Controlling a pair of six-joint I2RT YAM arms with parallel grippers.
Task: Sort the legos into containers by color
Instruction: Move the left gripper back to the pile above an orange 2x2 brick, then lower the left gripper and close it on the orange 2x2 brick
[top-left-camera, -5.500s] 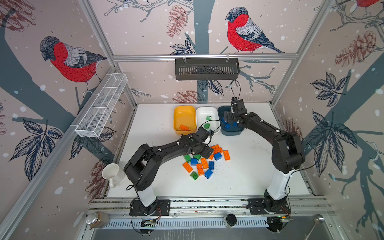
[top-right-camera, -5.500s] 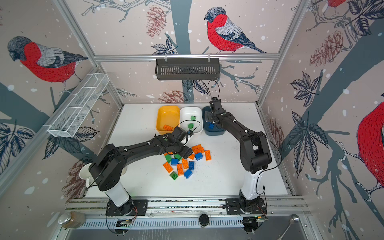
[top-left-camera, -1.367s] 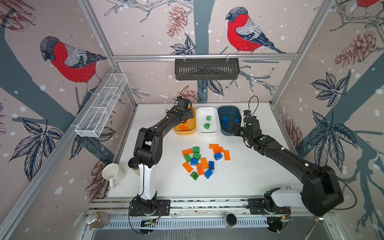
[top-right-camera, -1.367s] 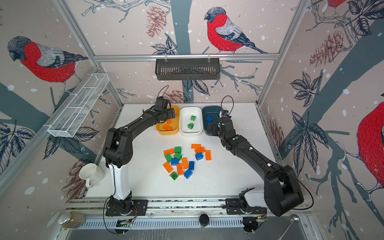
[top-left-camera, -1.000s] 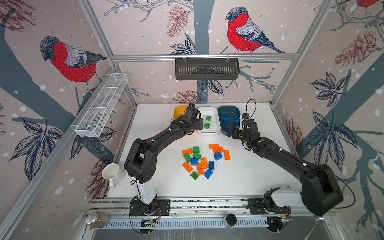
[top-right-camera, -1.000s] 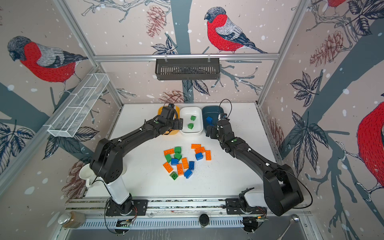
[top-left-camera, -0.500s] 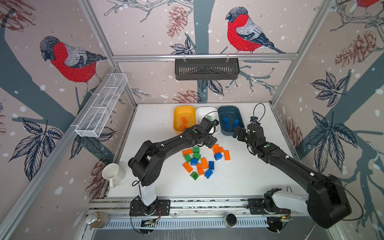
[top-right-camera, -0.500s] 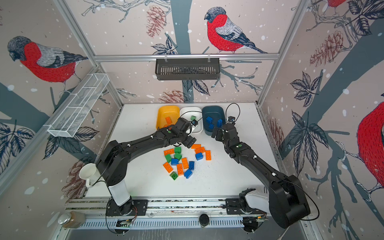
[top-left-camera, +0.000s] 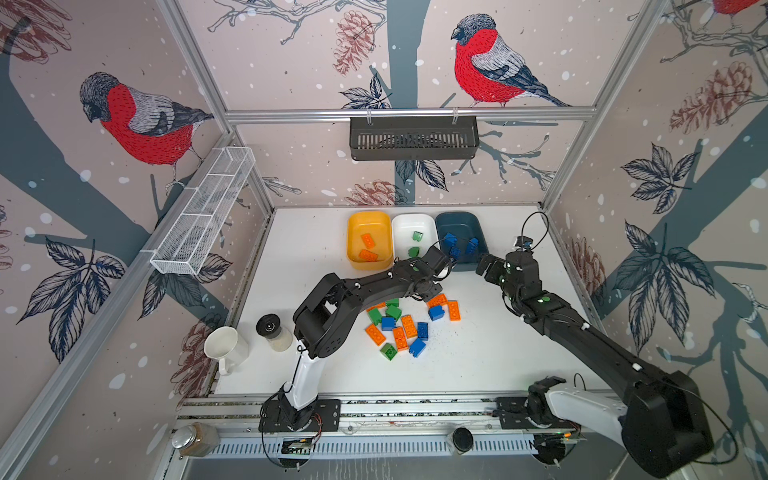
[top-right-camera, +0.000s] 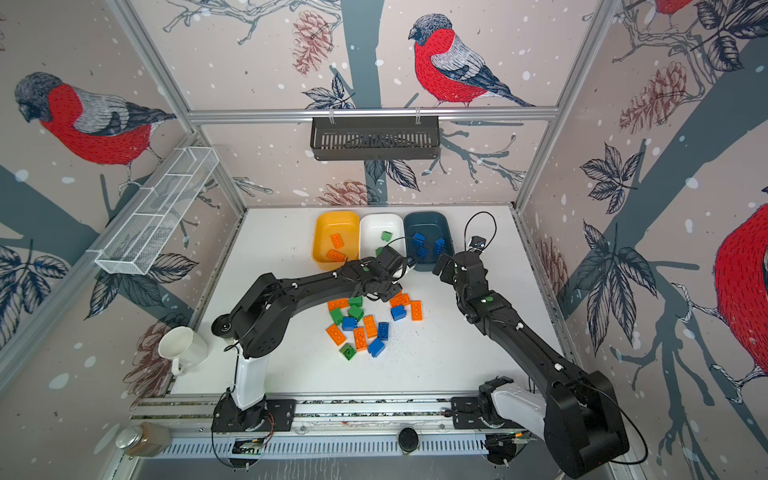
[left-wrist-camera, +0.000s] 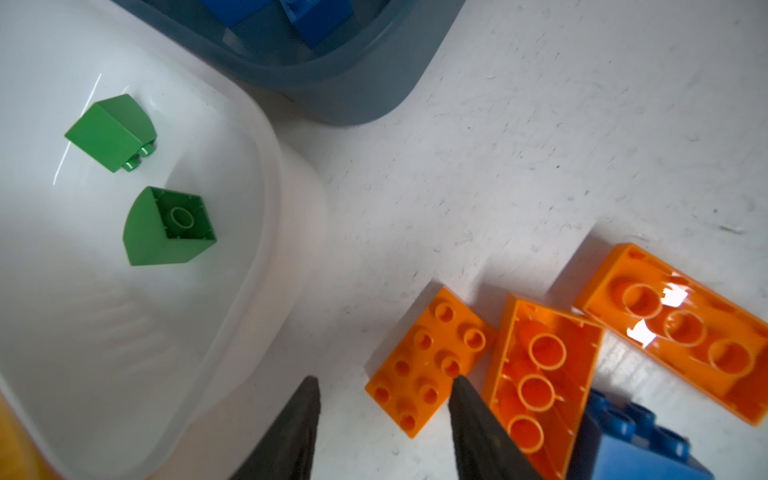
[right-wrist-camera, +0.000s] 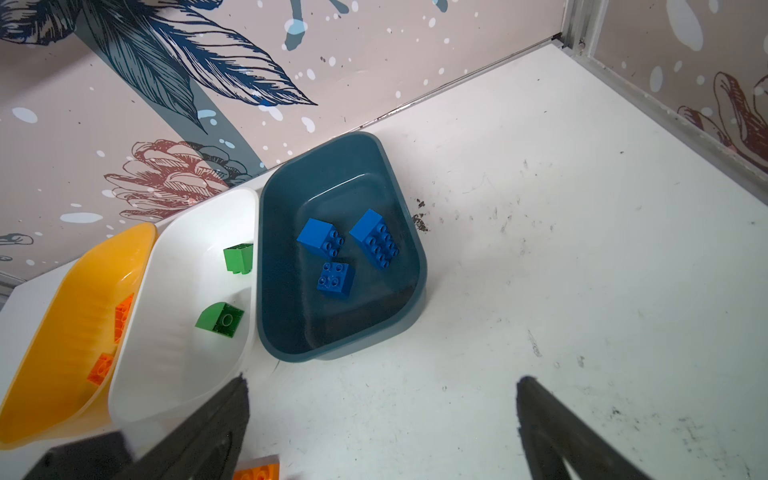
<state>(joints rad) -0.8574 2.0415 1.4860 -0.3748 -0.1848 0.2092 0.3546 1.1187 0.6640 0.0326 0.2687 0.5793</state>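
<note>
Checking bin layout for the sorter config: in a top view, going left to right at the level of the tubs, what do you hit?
white wire mesh tray → yellow-orange tub → white tub → dark teal tub

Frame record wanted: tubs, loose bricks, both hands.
yellow tub: two orange bricks
white tub: two green bricks
teal tub: three blue bricks
loose pile: orange, green, blue bricks on the table before the tubs
left hand: low over a studs-up orange brick, jaws apart, nothing gripped
right hand: wide open, empty, near the teal tub
</note>
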